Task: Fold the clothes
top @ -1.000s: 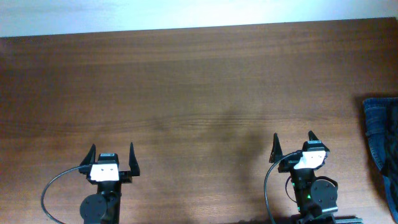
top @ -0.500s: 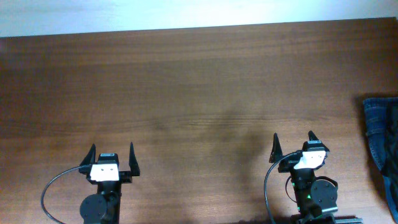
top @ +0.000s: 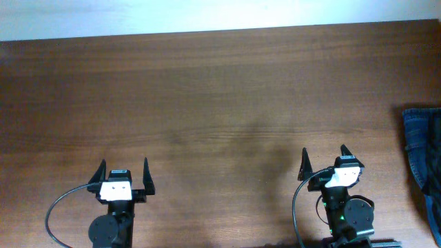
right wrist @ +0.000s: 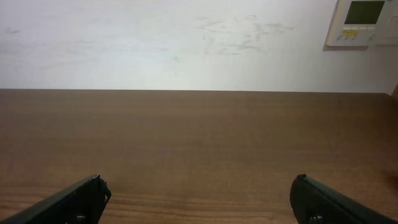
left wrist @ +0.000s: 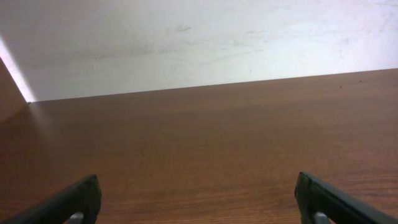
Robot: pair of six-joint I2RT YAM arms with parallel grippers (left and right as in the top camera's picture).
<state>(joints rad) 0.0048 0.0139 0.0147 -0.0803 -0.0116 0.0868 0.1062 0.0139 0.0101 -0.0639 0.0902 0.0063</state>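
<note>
The clothes are out of view in both wrist views. My left gripper (top: pixel 124 167) sits near the front edge of the brown wooden table (top: pixel 220 103) at the left, jaws wide open with nothing between them. At the front right, my right gripper (top: pixel 324 156) is also open and holds nothing. In the left wrist view the left gripper (left wrist: pixel 198 186) shows only its two dark fingertips (left wrist: pixel 84 199) over bare wood. The right wrist view gives the same picture of the right gripper (right wrist: pixel 199 186), its fingertips (right wrist: pixel 314 199) far apart above the tabletop.
A blue denim garment (top: pixel 424 148) lies at the table's right edge, partly cut off by the frame, to the right of my right arm. A white wall (right wrist: pixel 186 43) stands behind the table's far edge, with a wall control panel (right wrist: pixel 364 22) on it.
</note>
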